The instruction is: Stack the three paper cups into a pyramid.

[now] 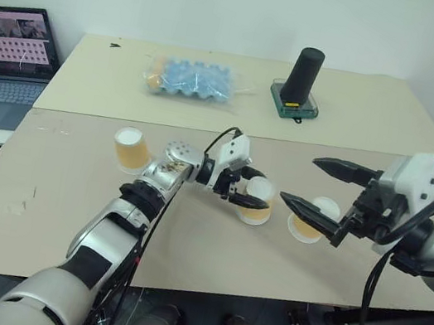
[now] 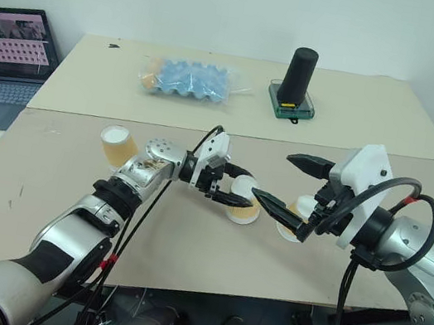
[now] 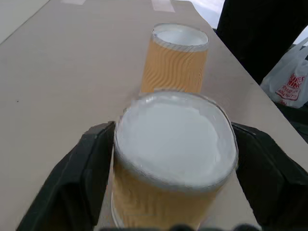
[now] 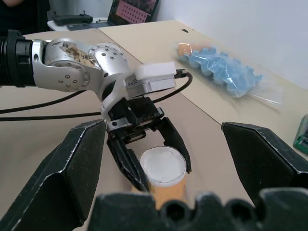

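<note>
Three tan-orange paper cups stand upside down, white bases up, along the near table. The left cup stands alone. The middle cup rests on the table between the fingers of my left gripper, which is closed on the cup, with its fingers touching both sides. The right cup stands close beside it, partly behind the lower finger of my right gripper. That gripper hovers wide open above the table, holding nothing. In the left wrist view, the middle cup is near and the right cup just beyond.
A black cylinder on a green base and a blue egg tray in clear plastic lie on the far table. A laptop sits off the left edge. A white plastic bag lies past the table's side.
</note>
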### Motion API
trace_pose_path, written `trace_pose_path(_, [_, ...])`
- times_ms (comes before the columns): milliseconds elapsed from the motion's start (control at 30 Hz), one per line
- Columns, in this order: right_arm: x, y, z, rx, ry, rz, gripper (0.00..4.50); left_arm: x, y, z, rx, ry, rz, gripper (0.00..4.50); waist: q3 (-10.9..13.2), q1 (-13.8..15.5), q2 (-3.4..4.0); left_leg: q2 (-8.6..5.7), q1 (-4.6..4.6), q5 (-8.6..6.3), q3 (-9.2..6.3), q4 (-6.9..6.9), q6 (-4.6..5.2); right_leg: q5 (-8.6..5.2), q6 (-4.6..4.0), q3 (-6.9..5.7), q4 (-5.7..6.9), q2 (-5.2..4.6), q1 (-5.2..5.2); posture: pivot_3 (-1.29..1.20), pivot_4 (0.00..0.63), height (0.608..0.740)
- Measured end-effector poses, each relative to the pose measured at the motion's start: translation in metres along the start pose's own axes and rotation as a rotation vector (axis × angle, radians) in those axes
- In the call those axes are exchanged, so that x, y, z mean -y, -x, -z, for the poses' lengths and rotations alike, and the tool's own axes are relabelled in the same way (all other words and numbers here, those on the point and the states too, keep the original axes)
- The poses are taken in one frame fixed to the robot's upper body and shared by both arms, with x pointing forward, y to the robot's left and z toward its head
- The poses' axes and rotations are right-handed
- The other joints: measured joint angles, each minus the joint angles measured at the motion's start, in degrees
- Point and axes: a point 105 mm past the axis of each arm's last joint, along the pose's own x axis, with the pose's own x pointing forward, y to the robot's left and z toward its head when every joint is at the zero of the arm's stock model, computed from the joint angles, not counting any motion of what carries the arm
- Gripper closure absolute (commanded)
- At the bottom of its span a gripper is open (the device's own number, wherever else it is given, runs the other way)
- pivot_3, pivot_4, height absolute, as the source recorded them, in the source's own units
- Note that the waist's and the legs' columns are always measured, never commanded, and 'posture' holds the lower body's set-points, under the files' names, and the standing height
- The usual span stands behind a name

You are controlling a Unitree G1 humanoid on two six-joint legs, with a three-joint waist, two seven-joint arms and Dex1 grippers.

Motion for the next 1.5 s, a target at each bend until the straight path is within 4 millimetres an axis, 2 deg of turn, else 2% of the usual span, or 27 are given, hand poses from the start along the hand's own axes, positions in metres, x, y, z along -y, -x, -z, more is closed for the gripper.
trace_pose_path(300, [0.002, -0.001, 0.001, -0.002, -0.004, 0.001, 0.0, -0.007, 0.009, -0.009, 0.045, -0.018, -0.046, 0.05, 0.0, -0.04, 0.0, -0.01, -0.02, 0.01, 0.0, 0.01, 0.01, 0.0, 0.0, 0.0, 0.0, 0.02, -0.02, 0.0, 0.15, 0.74])
trace_pose_path(400, [0.0, -0.003, 0.002, -0.005, -0.011, -0.014, 0.0, -0.018, 0.026, -0.031, 0.106, -0.055, -0.131, 0.05, 0.0, -0.36, 0.0, 0.0, -0.03, 0.01, 0.0, 0.01, 0.01, 0.0, 0.0, 0.01, 0.01, 0.01, -0.04, 0.0, 0.15, 0.74])
trace_pose_path(567, [0.001, -0.007, 0.003, -0.001, -0.02, -0.029, 0.0, -0.038, 0.072, -0.096, 0.333, -0.132, -0.411, 0.05, 0.0, -0.5, 0.0, 0.0, -0.01, 0.03, 0.0, 0.01, -0.02, 0.01, 0.01, 0.01, 0.01, 0.11, -0.04, 0.0, 0.15, 0.74])
trace_pose_path(633, [0.0, -0.009, 0.003, 0.003, -0.022, -0.044, 0.0, -0.033, 0.087, -0.112, 0.398, -0.151, -0.504, 0.05, -0.02, -0.52, 0.02, 0.01, 0.08, 0.03, 0.0, 0.01, -0.04, 0.0, 0.01, 0.04, 0.01, 0.12, 0.03, 0.0, 0.15, 0.74])
trace_pose_path(700, [0.0, -0.011, 0.005, 0.002, -0.031, -0.055, 0.0, -0.024, 0.092, -0.108, 0.421, -0.12, -0.561, 0.05, -0.02, -0.51, 0.02, 0.0, 0.11, 0.05, 0.0, 0.01, -0.06, 0.0, 0.01, 0.05, 0.05, 0.2, 0.05, 0.0, 0.15, 0.74])
trace_pose_path(733, [0.001, -0.012, 0.005, 0.003, -0.034, -0.059, 0.0, -0.021, 0.093, -0.099, 0.417, -0.08, -0.605, 0.05, -0.02, -0.49, 0.02, -0.01, 0.1, 0.07, 0.0, 0.01, -0.09, 0.01, 0.01, 0.04, 0.07, 0.22, 0.05, 0.0, 0.15, 0.74])
trace_pose_path(833, [0.004, -0.015, 0.005, 0.01, -0.033, -0.068, 0.0, -0.02, 0.105, -0.083, 0.401, -0.009, -0.767, 0.05, -0.02, -0.41, 0.01, -0.01, 0.14, 0.09, 0.0, 0.02, -0.13, 0.05, -0.01, 0.04, 0.09, 0.23, 0.07, 0.0, 0.15, 0.74])
trace_pose_path(900, [0.005, -0.018, 0.007, 0.017, -0.043, -0.083, 0.0, -0.024, 0.125, -0.081, 0.418, 0.007, -0.945, 0.05, -0.02, -0.33, 0.01, 0.0, 0.2, 0.08, 0.01, 0.02, -0.14, 0.05, -0.02, 0.03, 0.08, 0.23, 0.12, 0.0, 0.15, 0.74])
trace_pose_path(967, [0.008, -0.021, 0.008, 0.021, -0.047, -0.092, 0.0, -0.025, 0.148, -0.067, 0.375, -0.012, -1.161, 0.05, -0.04, -0.48, 0.04, 0.0, 0.27, 0.08, 0.05, 0.01, -0.14, 0.05, -0.01, 0.09, 0.06, 0.22, 0.16, 0.0, 0.15, 0.74])
trace_pose_path(1033, [0.01, -0.024, 0.009, 0.024, -0.053, -0.103, 0.0, -0.02, 0.168, -0.038, 0.299, 0.008, -1.363, 0.05, -0.07, -0.52, 0.03, 0.01, 0.27, 0.12, 0.07, 0.0, -0.21, 0.05, -0.02, 0.11, 0.04, 0.23, 0.16, 0.0, 0.15, 0.74])
trace_pose_path(1100, [0.011, -0.027, 0.01, 0.029, -0.057, -0.119, 0.0, -0.009, 0.182, 0.008, 0.171, 0.076, -1.537, 0.05, -0.06, -0.25, 0.01, 0.01, 0.2, 0.12, 0.07, -0.01, -0.2, 0.05, -0.02, 0.09, 0.06, 0.27, 0.08, 0.0, 0.15, 0.74])
trace_pose_path(1133, [0.011, -0.028, 0.011, 0.025, -0.055, -0.124, 0.0, -0.005, 0.185, 0.018, 0.139, 0.081, -1.572, 0.05, -0.05, -0.06, 0.0, 0.01, 0.18, 0.11, 0.07, 0.0, -0.2, 0.05, -0.02, 0.08, 0.06, 0.26, 0.07, 0.0, 0.15, 0.74])
trace_pose_path(1200, [0.008, -0.03, 0.012, 0.027, -0.065, -0.145, 0.0, 0.001, 0.191, 0.023, 0.097, 0.03, -1.639, 0.05, -0.05, 0.88, -0.01, 0.0, 0.18, 0.08, 0.06, 0.0, -0.16, 0.06, -0.03, 0.04, 0.05, 0.23, 0.08, 0.0, 0.15, 0.74])
trace_pose_path(1300, [0.005, -0.033, 0.011, 0.036, -0.065, -0.17, 0.0, 0.006, 0.195, 0.013, 0.13, -0.015, -1.689, 0.05, -0.07, 1.71, 0.01, -0.02, 0.27, 0.01, 0.07, 0.0, -0.06, 0.08, 0.02, 0.0, -0.06, 0.2, 0.06, 0.0, 0.15, 0.74])
trace_pose_path(1433, [0.005, -0.034, 0.009, 0.037, -0.056, -0.174, 0.0, 0.012, 0.191, 0.032, 0.101, 0.06, -1.708, 0.05, -0.1, 1.67, -0.05, -0.03, 0.17, -0.01, 0.08, 0.0, -0.03, 0.08, 0.04, 0.01, -0.06, 0.21, 0.06, 0.0, 0.15, 0.74])
trace_pose_path(1500, [0.005, -0.034, 0.01, 0.035, -0.055, -0.177, 0.0, 0.012, 0.192, 0.035, 0.101, 0.079, -1.709, 0.05, -0.11, 1.65, -0.05, -0.01, 0.16, 0.01, 0.08, 0.0, -0.07, 0.09, 0.04, 0.02, -0.01, 0.22, 0.06, 0.0, 0.15, 0.74])
